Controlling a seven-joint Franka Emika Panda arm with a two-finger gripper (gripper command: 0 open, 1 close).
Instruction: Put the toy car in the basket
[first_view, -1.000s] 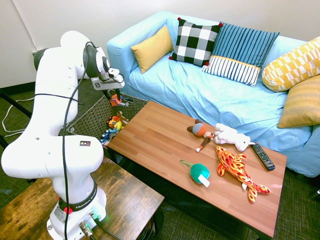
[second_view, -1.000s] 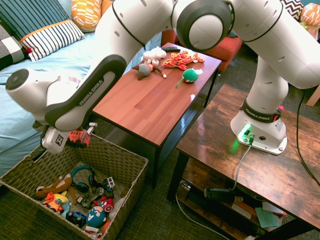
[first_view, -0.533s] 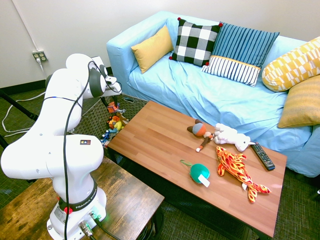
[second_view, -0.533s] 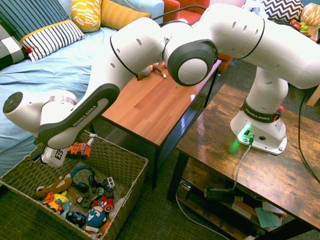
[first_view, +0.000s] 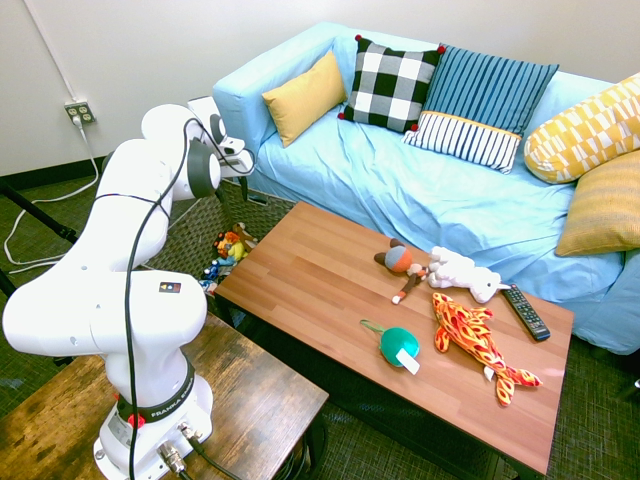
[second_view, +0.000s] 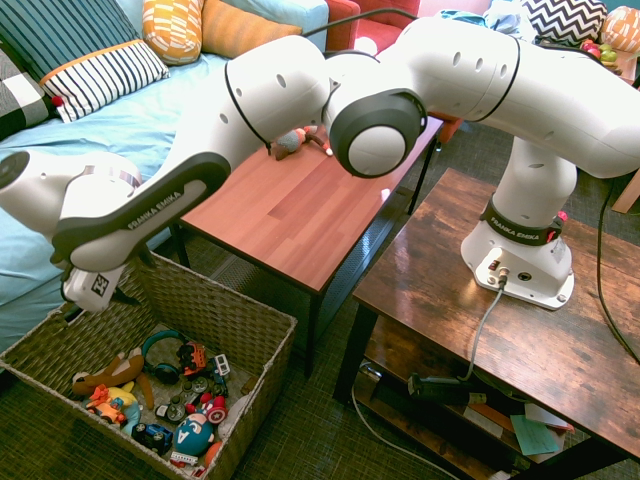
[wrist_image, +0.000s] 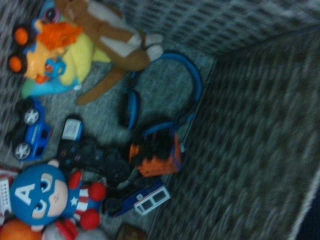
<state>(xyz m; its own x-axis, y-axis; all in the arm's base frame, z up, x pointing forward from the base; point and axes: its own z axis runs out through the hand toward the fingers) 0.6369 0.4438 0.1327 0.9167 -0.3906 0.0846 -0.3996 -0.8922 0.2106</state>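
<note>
While the toy car (wrist_image: 156, 154) rests on the floor of the basket (second_view: 235, 312), against the blue headphones (wrist_image: 194, 80) and close to the black game controller (wrist_image: 92, 159), treat the placing step as complete and retraction as the step in hand. Confirm the end effector state: the gripper (second_view: 99, 306) is above the basket, its fingers spread well apart and holding nothing. Next, raise the gripper straight up with the fingers kept apart, clear the basket rim, then move to a rest position. Do not swing sideways while low; a fingertip could catch the woven wall. No regrasp appears necessary, since the car lies wholly inside. Beyond the basket, leave the green toy (first_view: 398, 345) and the other plush toys on the coffee table (first_view: 290, 270) untouched. Route the arm clear of the blue sofa (first_view: 350, 185) behind.
</note>
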